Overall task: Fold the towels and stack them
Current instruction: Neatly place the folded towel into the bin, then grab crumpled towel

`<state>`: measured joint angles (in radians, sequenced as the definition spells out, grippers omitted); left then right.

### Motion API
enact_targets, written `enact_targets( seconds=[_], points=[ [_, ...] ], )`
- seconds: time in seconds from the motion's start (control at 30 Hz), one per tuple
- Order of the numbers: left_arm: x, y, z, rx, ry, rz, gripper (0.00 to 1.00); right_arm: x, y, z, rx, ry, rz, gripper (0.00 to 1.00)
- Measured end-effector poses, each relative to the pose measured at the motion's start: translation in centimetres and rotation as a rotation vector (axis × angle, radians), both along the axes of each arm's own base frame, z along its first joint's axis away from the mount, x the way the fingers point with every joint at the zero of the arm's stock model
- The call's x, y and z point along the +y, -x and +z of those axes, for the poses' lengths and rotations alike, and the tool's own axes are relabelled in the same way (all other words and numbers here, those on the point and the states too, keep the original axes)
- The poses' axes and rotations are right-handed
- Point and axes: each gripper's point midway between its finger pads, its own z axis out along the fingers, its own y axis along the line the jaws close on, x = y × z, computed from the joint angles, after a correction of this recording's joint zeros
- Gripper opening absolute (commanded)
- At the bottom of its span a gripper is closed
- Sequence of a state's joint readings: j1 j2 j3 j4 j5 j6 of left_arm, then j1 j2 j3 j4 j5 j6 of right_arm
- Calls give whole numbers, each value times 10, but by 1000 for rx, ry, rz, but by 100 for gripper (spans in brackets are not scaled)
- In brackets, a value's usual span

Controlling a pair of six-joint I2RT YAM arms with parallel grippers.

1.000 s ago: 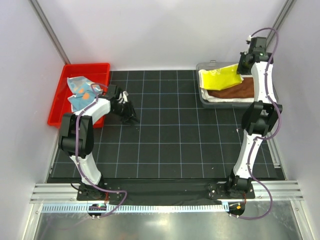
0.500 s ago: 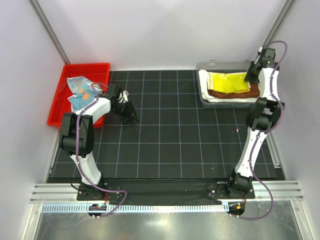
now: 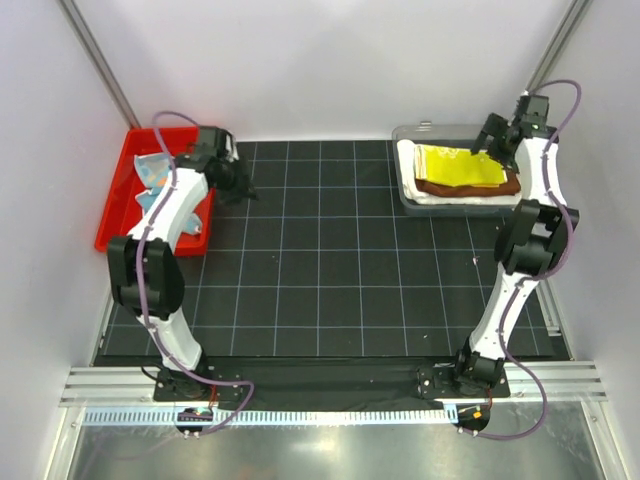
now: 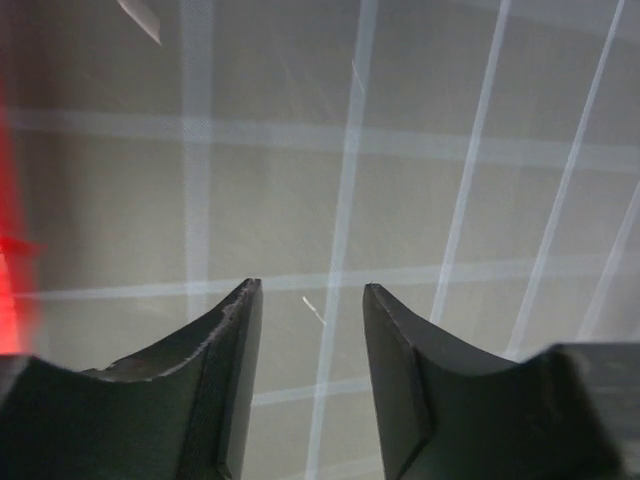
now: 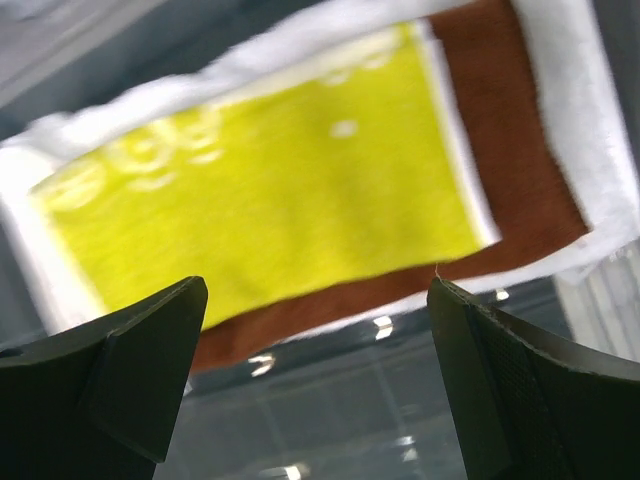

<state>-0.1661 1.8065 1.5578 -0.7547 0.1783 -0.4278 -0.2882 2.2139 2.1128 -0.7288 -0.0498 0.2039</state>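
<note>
Ana: Both arms have moved in the last second. The left gripper (image 3: 238,180) has swung from the middle left of the mat up to the upper left, just beside the red bin (image 3: 110,236). The right gripper (image 5: 317,285) has let the yellow towel (image 3: 460,165) settle flat and has spread its jaws wide.

Ben: Is either one holding anything?

Ana: No. On the right wrist view the jaws stand far apart with nothing between them, hanging above the yellow towel. The left jaws are partly parted over the bare black gridded mat (image 3: 350,260), and they're empty too.

Ben: Why those spots?

Ana: My reading is that the right arm has finished a placement and opened to release. The left looks lined up beside the bin to fetch the last towel.

Ben: What's in the containers?

Ana: The grey tray (image 3: 440,128), upper right, has the white towel (image 3: 450,199) at the bottom, the rust-brown towel (image 3: 470,187) on it, and the yellow one on top. Each layer leaves a border of the one beneath showing. The red bin, upper left, holds the light blue towel (image 3: 152,172) with orange spots, crumpled and partly hidden by the left arm.

Ben: How far along?

Ana: Three of four are stacked, I'd say. The blue one is not yet folded or added.
</note>
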Motion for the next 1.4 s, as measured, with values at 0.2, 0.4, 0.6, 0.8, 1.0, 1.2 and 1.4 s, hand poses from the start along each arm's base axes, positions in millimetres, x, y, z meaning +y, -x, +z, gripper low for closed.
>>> enact_targets(
  seconds=[0.2,0.4,0.6,0.8,1.0,1.2,1.4],
  points=[
    [94,-38,66,-208,-189,228,53,84,12,72,-127,13,128,97],
    [197,-41,31,-112,-265,438,52,115,-2,63,-150,-7,183,83],
    [254,-37,-33,28,-236,526,54,86,-15,-8,-53,-49,106,68],
    [259,-56,-72,84,-229,490,55,72,-14,-57,22,-91,53,63],
    [259,-76,-92,95,-215,451,43,83,-22,-56,-15,-159,92,66],
    [255,-77,-99,123,-193,426,0,106,-17,-18,-89,-246,127,74],
    [237,-82,-64,76,-124,425,0,163,7,92,-269,-289,256,99]
  ],
)
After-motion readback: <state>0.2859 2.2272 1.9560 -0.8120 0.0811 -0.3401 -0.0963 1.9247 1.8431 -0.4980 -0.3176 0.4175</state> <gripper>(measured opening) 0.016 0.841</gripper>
